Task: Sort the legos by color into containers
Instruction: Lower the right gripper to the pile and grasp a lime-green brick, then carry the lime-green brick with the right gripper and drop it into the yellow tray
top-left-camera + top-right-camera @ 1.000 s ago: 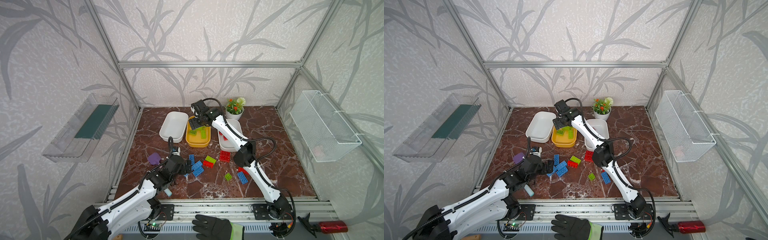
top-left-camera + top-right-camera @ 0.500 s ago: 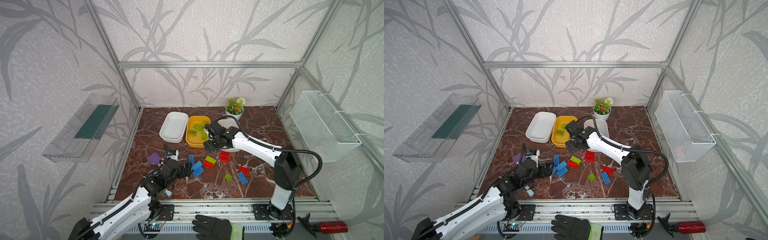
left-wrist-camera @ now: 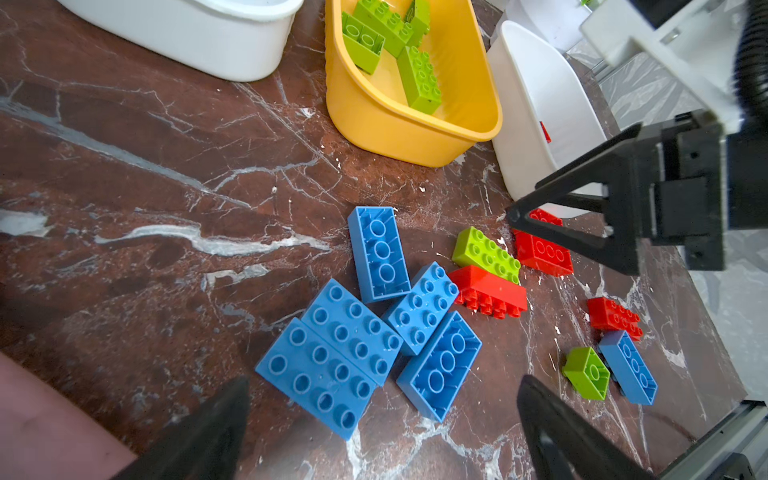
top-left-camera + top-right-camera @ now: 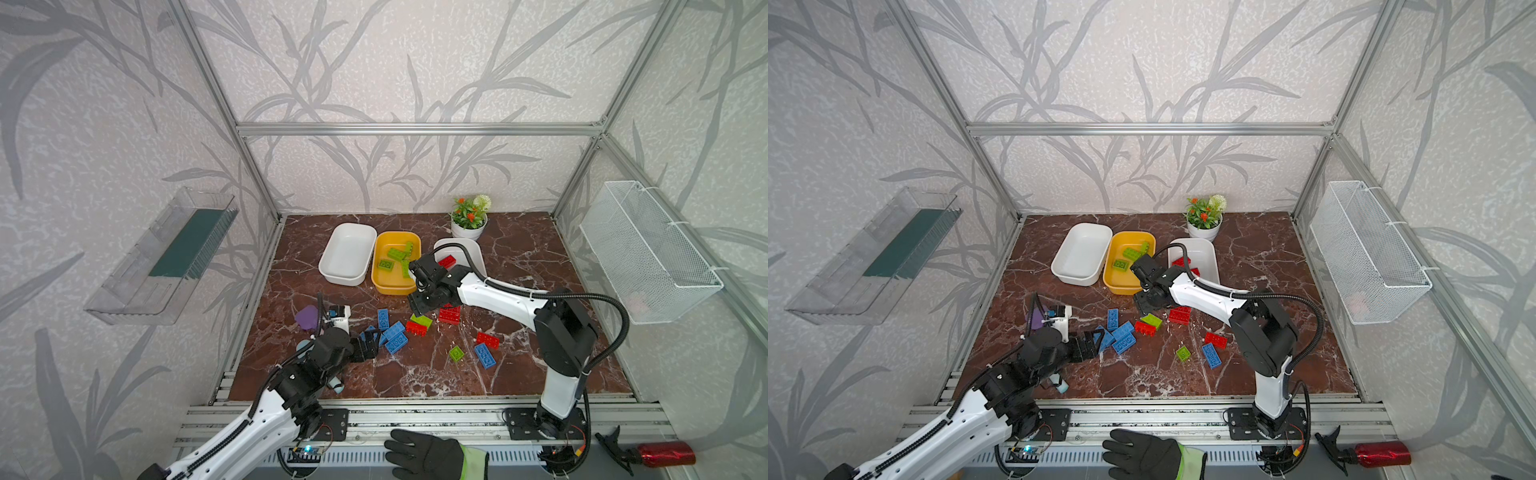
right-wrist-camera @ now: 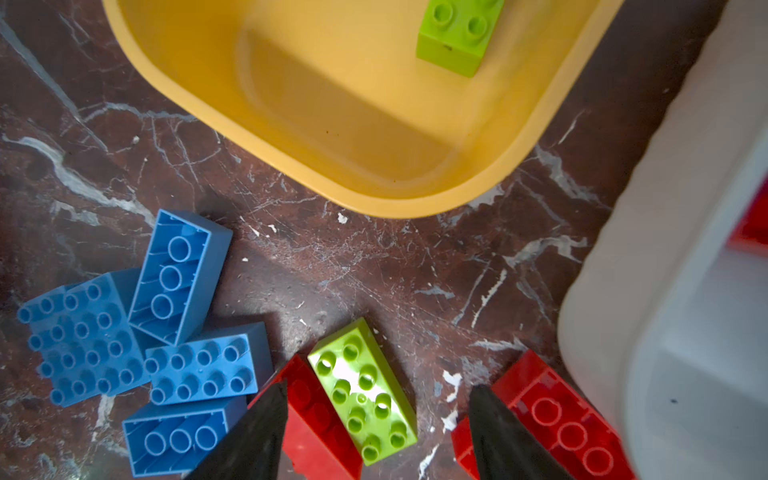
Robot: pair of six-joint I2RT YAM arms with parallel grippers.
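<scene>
Three tubs stand at the back: an empty white tub, a yellow tub with lime green legos, and a white tub with two red legos. My right gripper hovers open, its jaws on either side of a green lego that leans on a red lego, touching neither. My left gripper is wide open just short of a cluster of blue legos. More red, blue and green legos lie to the right.
A flower pot stands behind the right white tub. A purple shovel lies beside the left arm. A wire basket hangs on the right wall and a clear shelf on the left. An empty glove rests at the front rail.
My right gripper came forward and down from above the yellow tub to the green lego on the floor, its jaws narrowing. The left gripper stays open by the blue legos.
</scene>
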